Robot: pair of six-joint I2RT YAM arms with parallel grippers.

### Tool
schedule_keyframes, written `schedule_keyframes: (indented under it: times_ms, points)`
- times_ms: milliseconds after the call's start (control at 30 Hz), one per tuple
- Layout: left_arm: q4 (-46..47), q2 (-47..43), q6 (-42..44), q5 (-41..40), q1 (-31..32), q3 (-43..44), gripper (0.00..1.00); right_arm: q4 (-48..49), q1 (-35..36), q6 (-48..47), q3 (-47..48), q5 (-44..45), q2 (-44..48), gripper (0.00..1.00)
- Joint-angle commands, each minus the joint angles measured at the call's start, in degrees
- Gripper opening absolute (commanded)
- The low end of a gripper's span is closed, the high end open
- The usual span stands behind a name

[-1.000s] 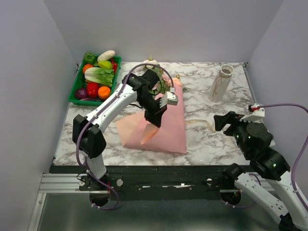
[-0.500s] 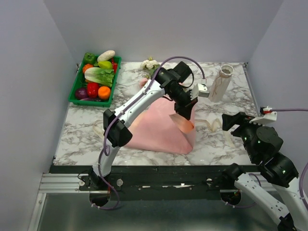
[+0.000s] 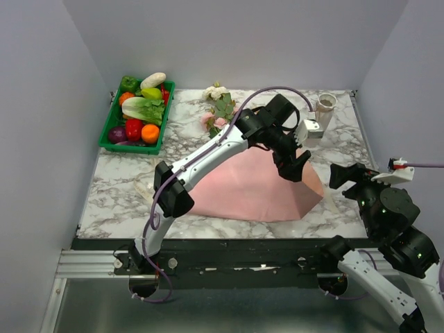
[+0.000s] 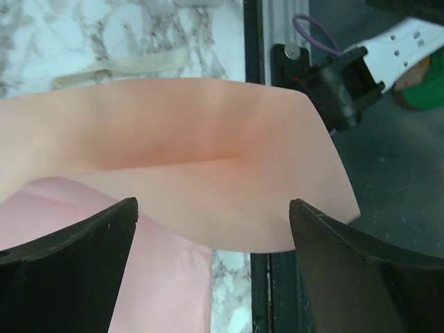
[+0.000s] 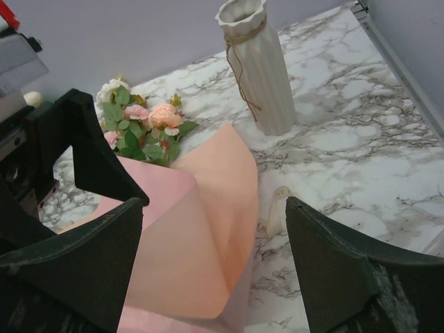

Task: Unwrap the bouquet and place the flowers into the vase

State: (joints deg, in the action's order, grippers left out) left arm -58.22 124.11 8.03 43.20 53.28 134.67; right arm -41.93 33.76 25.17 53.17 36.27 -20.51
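Note:
The bouquet's salmon-pink paper (image 3: 253, 187) lies unfolded on the marble table, one flap arched up at its right end (image 5: 208, 229). The flowers (image 3: 219, 111), pink, peach and white roses with green leaves, lie bare at the paper's far edge (image 5: 146, 128). The off-white ribbed vase (image 3: 322, 116) stands upright at the back right (image 5: 257, 69). My left gripper (image 3: 295, 163) hovers open over the paper's right part, and the flap (image 4: 208, 159) lies just beyond its fingertips, not gripped. My right gripper (image 3: 345, 173) is open and empty, near the paper's right tip.
A green tray (image 3: 111, 121) of vegetables sits at the back left. The loose cream ribbon (image 5: 277, 211) lies on the marble beside the paper's right edge (image 4: 125, 66). The table's front rail (image 3: 222, 243) runs close below the paper.
My left gripper carried a paper flap from the middle over to the right, then opened and let it go. The paper now spreads wider and the flowers are uncovered. My right arm drew back rightward.

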Motion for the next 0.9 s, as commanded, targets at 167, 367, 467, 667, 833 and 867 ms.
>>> schedule_keyframes:
  times_ms: [167, 367, 467, 667, 833, 867]
  points:
    - [11.01, -14.85, -3.28, -8.48, -10.11, -18.01, 0.99, -1.66, -0.1, -3.1, 2.73, 2.84, -0.4, 0.91]
    - [15.75, -20.13, -4.61, -10.66, -21.01, -36.91, 0.99, 0.09, -0.1, -6.89, 5.63, 1.53, -1.81, 0.91]
    - [17.87, -20.32, -2.06, -14.44, -21.55, -43.87, 0.99, 1.5, -0.18, -6.45, 4.49, 0.04, -2.95, 0.9]
    - [20.42, -16.81, -1.35, -14.99, -25.5, -47.57, 0.98, 3.0, -0.1, -5.31, 2.73, -2.95, -3.92, 0.89]
    - [21.65, -14.52, -1.18, -11.12, -29.71, -46.96, 0.95, 3.61, -0.1, -5.04, 1.33, -4.28, -3.57, 0.89]
    - [21.65, -14.17, -1.0, -11.38, -29.98, -46.61, 0.95, 3.7, -0.18, -4.95, 1.15, -4.45, -3.66, 0.89]
